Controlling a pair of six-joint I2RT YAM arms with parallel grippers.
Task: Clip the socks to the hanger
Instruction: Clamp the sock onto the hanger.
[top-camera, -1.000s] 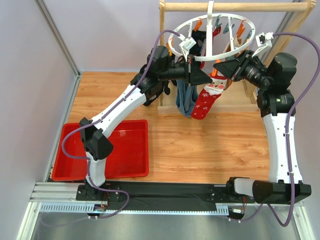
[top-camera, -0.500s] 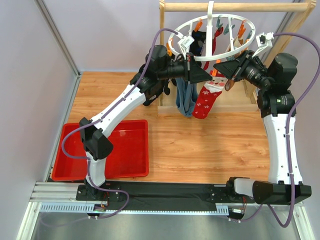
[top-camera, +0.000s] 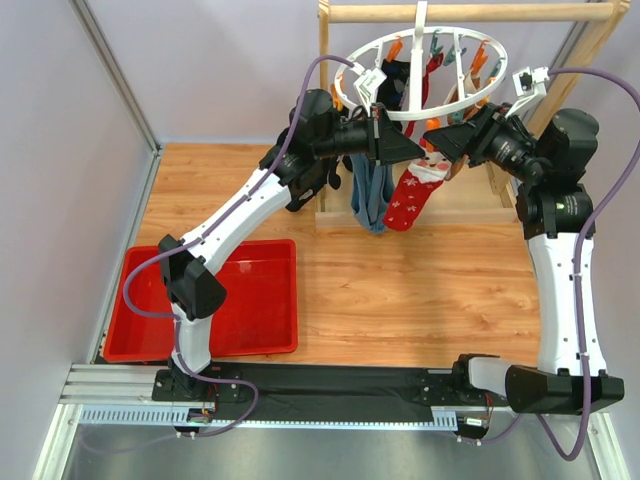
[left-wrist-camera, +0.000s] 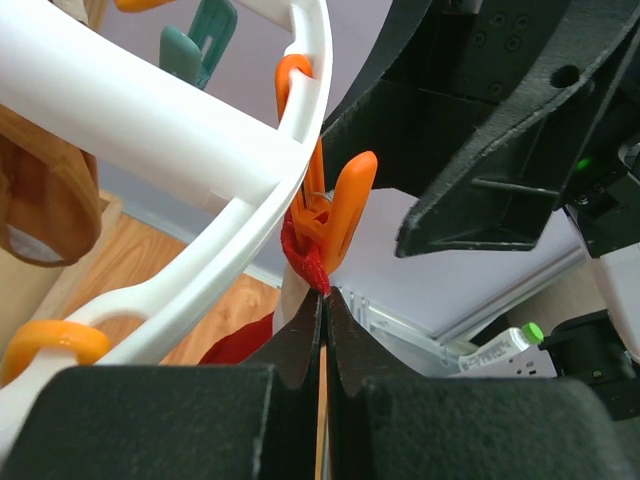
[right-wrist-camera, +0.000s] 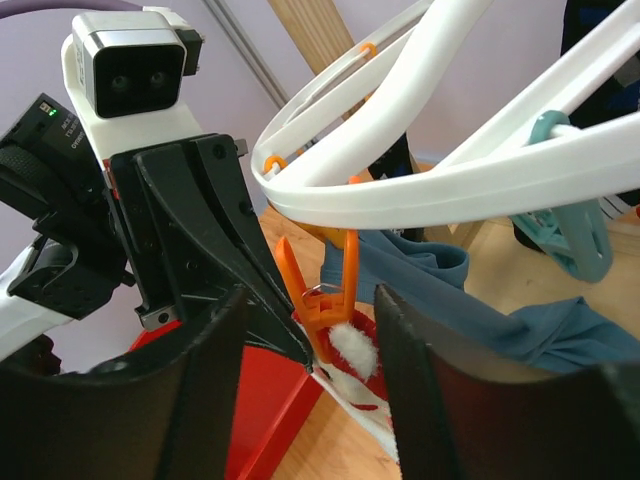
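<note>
The white ring hanger (top-camera: 420, 112) hangs from the wooden rack's top bar. My left gripper (top-camera: 412, 152) is shut on the top edge of the red Christmas sock (top-camera: 408, 197), right under an orange clip (left-wrist-camera: 338, 218) on the ring (left-wrist-camera: 180, 130). The clip's lower jaws sit on the sock's red cuff (left-wrist-camera: 303, 252). My right gripper (top-camera: 436, 136) is open, its fingers (right-wrist-camera: 205, 390) standing either side of that orange clip (right-wrist-camera: 325, 285) without touching it. The sock's white cuff (right-wrist-camera: 352, 350) hangs just below. A dark blue sock (top-camera: 372, 195) hangs beside it, and other dark socks are clipped at the ring's far side.
The pale wooden rack (top-camera: 325, 120) frames the hanger, with its base on the wood table. A red tray (top-camera: 215, 300) lies at the near left. Teal clips (right-wrist-camera: 570, 225) and other orange clips hang round the ring. A grey wall stands on the left.
Both grippers have stayed at about the same height, and the red sock hangs at about the same place. Its cuff still sits at the orange clip.
</note>
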